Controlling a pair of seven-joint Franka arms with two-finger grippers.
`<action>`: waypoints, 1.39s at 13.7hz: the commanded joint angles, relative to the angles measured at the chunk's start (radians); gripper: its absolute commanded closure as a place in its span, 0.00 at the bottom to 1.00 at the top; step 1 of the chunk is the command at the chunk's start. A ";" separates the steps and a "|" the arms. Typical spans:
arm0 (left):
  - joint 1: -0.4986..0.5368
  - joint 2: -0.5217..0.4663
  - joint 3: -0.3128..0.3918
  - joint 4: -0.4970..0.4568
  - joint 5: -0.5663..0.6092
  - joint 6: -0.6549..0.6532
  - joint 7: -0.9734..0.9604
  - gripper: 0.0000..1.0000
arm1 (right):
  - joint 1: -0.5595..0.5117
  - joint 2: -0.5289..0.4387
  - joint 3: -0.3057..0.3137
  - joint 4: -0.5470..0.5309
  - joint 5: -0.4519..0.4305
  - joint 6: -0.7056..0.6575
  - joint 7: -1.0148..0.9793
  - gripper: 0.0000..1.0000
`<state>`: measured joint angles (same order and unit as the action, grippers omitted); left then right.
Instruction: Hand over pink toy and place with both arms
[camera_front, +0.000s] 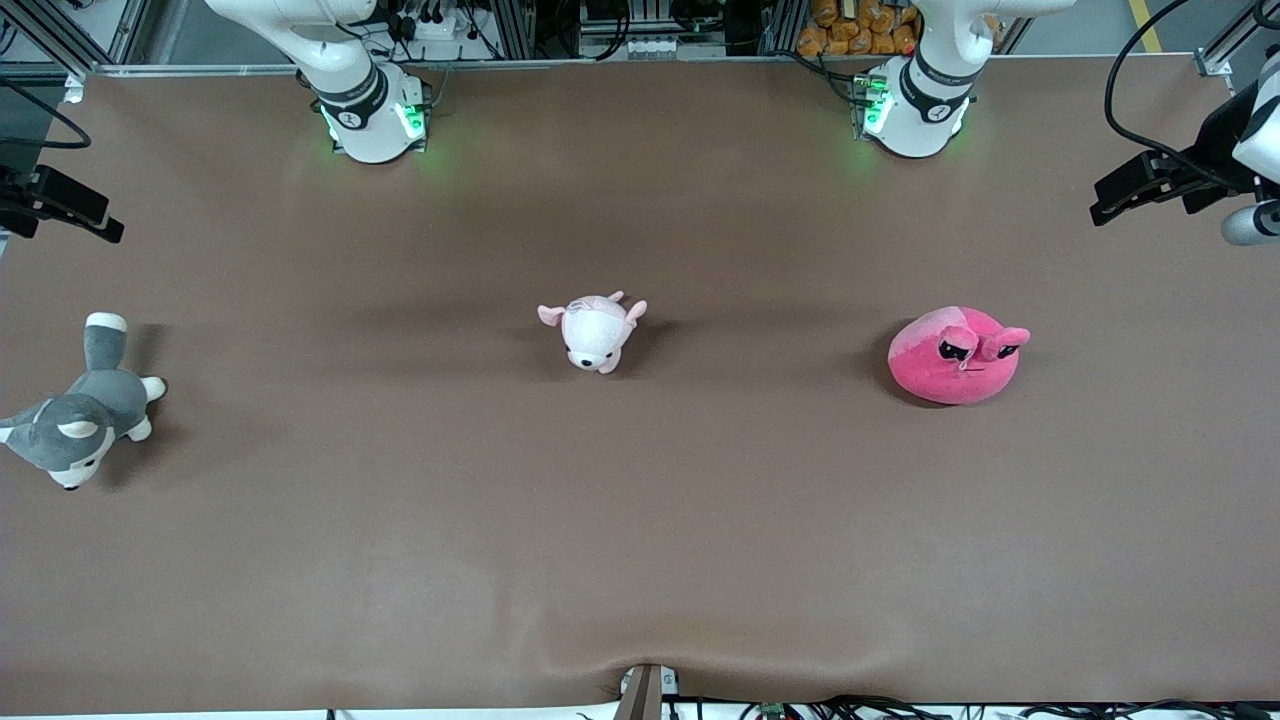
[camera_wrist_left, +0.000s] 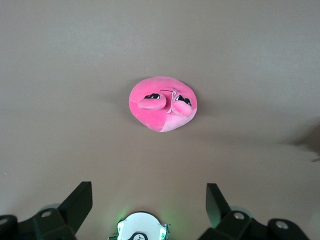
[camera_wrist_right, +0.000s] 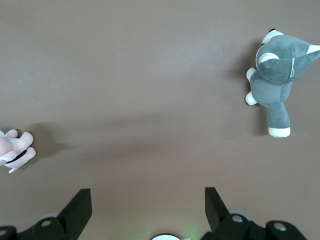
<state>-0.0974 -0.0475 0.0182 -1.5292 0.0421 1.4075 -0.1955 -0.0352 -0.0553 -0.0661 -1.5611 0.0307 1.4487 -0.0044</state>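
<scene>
I see the pink toy (camera_front: 957, 355) lying on the brown table (camera_front: 640, 560), toward the left arm's end from the small plush (camera_front: 596, 331). Left gripper (camera_wrist_left: 149, 205) hangs over it, jaws wide, empty. Right gripper (camera_wrist_right: 148, 207) likewise spread, empty, w/ grey dog (camera_wrist_right: 278, 77) nearby. No readable labels.

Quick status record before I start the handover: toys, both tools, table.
pink toy: on the table, toward the left arm's end, untouched
small pink-and-white plush: mid-table
grey dog: toward the right arm's end
left tool: open, empty, high over the pink toy
right tool: open, empty, high over bare table between the dog and the small plush
handover: not yet begun
</scene>
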 joint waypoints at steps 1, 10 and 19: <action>0.005 0.005 -0.003 0.017 0.002 -0.019 0.002 0.00 | -0.014 0.006 0.008 0.021 -0.002 -0.001 0.004 0.00; 0.008 0.031 -0.003 0.047 -0.004 -0.018 0.002 0.00 | -0.009 0.006 0.008 0.021 0.003 -0.001 0.006 0.00; 0.033 0.032 -0.003 0.044 0.001 -0.015 -0.009 0.00 | -0.005 0.008 0.008 0.019 0.009 -0.001 0.006 0.00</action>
<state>-0.0808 -0.0304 0.0187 -1.5169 0.0421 1.4072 -0.1965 -0.0348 -0.0553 -0.0645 -1.5603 0.0314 1.4541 -0.0044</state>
